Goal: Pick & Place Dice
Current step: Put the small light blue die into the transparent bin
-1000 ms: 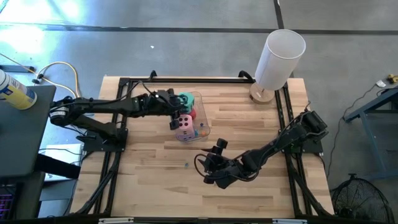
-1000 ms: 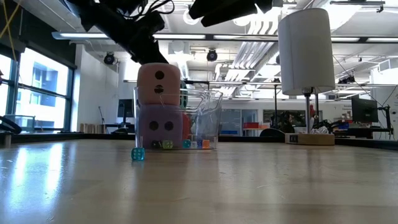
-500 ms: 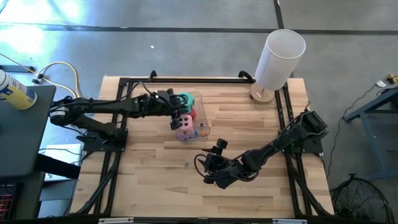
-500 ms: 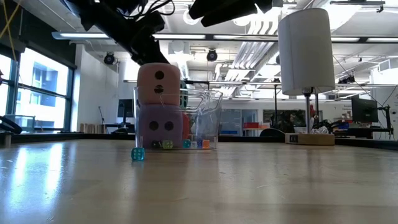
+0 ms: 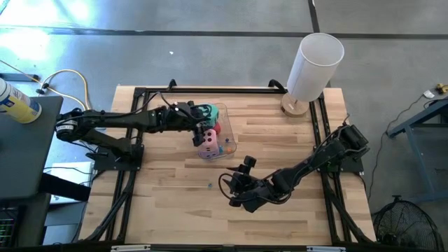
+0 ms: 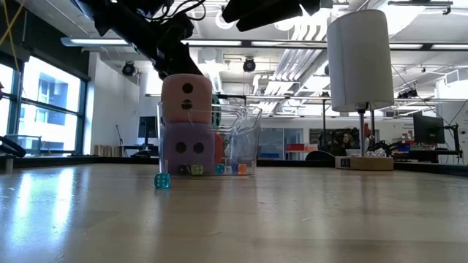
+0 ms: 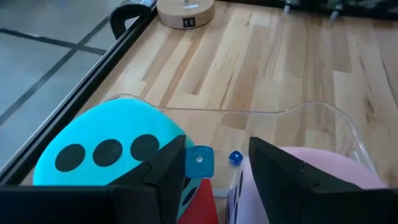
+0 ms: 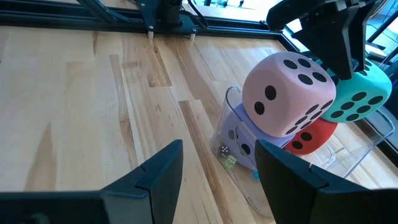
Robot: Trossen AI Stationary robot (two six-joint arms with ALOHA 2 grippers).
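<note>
A clear container [image 5: 225, 117] [image 6: 246, 139] on the table holds the dice. The pink die [image 8: 289, 93] [image 6: 186, 97] sits on top of the purple die [image 8: 239, 135] [image 6: 189, 148]. The teal die [image 8: 359, 93] [image 7: 106, 149] sits above the red die [image 8: 311, 140] [image 7: 200, 200]. My left gripper [image 7: 214, 155] [image 5: 199, 129] is open above the container, its fingers reaching down between the teal and pink dice. My right gripper [image 8: 217, 158] [image 5: 234, 191] is open over bare table near the container and holds nothing. My left gripper comes from above and from the table's left. One finger [image 7: 171, 165] stands beside the teal die and the other [image 7: 273, 168] beside the pink die. I cannot tell whether either finger touches a die.
Tiny coloured dice lie in the container's bottom [image 6: 219, 169], and one small teal die [image 6: 161, 180] [image 5: 209, 185] lies on the table before it. A white cylindrical lamp [image 5: 315, 61] [image 6: 358, 60] stands on a wooden base at the far right corner. Black frame rails run along the table's sides.
</note>
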